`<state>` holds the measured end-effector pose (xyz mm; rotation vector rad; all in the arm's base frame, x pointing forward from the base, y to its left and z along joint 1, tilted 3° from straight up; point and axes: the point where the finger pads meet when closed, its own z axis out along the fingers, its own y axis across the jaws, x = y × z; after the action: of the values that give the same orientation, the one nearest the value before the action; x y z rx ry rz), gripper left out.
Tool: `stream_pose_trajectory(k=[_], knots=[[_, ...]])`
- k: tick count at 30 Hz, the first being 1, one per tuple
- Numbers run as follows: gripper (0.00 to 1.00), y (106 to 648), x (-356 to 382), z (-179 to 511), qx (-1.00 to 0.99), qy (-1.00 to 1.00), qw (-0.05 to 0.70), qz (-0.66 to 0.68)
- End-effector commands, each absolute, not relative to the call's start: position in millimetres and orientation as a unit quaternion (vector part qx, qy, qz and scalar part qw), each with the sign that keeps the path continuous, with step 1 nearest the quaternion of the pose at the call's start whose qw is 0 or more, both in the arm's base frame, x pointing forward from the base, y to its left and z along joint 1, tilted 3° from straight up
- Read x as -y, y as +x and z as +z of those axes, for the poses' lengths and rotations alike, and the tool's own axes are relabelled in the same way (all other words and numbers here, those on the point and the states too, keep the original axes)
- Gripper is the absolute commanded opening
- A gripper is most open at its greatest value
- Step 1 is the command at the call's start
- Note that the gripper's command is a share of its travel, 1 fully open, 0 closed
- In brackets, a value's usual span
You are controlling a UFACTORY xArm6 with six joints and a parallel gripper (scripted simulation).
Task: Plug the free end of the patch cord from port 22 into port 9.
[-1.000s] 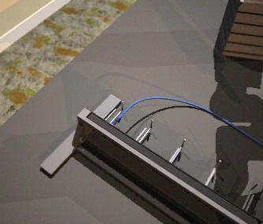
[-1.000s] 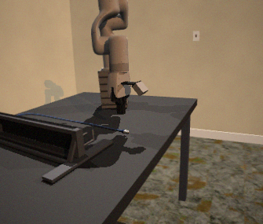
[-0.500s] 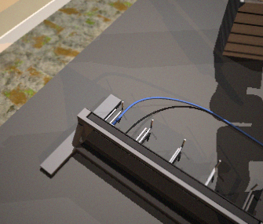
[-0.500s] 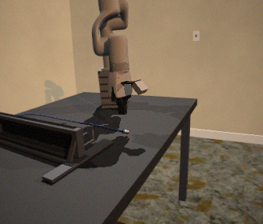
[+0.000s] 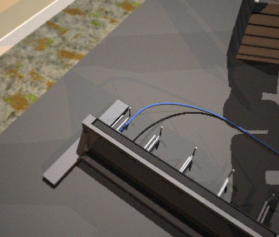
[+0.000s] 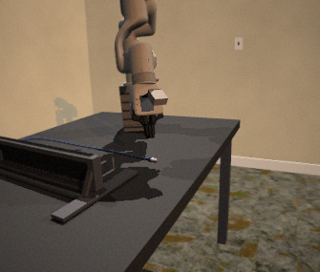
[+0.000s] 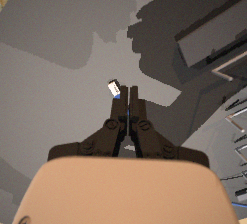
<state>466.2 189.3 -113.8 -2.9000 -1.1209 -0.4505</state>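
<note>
"While we're on the patch cord (image 5: 166, 104) (image 6: 117, 151) (image 7: 243, 204), where is its free end?"

"The pale plug (image 6: 154, 160) (image 7: 116, 88) is out in the open beyond the end of the rack (image 5: 147, 158) (image 6: 45, 147) (image 7: 208, 37), so it isn't in port 9. In the wrist view it shows just left of the fingertips."

"Does the pincer (image 6: 150, 136) (image 7: 128, 96) have hold of it?"

"No. Its fingers are narrow, drawn together and pointing down, and the exterior view shows the cord passing apart from their tips."

"And the other end?"

"It meets the back of the rack near one end, from where the blue line arcs away. The cord's shadow (image 5: 181, 114) curves out beside it."

"Can you read the port numbers?"

"Too dark and small to tell."

"What's around all that?"

"The rack stands on the dark counter (image 5: 147, 59) (image 6: 193, 125) (image 7: 33, 65), a flat foot (image 5: 62, 167) (image 6: 69, 210) reaching out under its end. Past the counter's edge lies a mottled floor (image 5: 60, 46) (image 6: 284, 206)."
</note>
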Motion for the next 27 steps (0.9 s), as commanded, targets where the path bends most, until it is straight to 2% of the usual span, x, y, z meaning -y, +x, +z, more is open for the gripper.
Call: stream_pose_trajectory(k=[1, 27], knots=[[0.0, 477, -186, -106, 0.289, -0.938, -0.004, -0.193], [0.0, 496, -99, -34, -0.041, -0.907, -0.059, -0.414]])
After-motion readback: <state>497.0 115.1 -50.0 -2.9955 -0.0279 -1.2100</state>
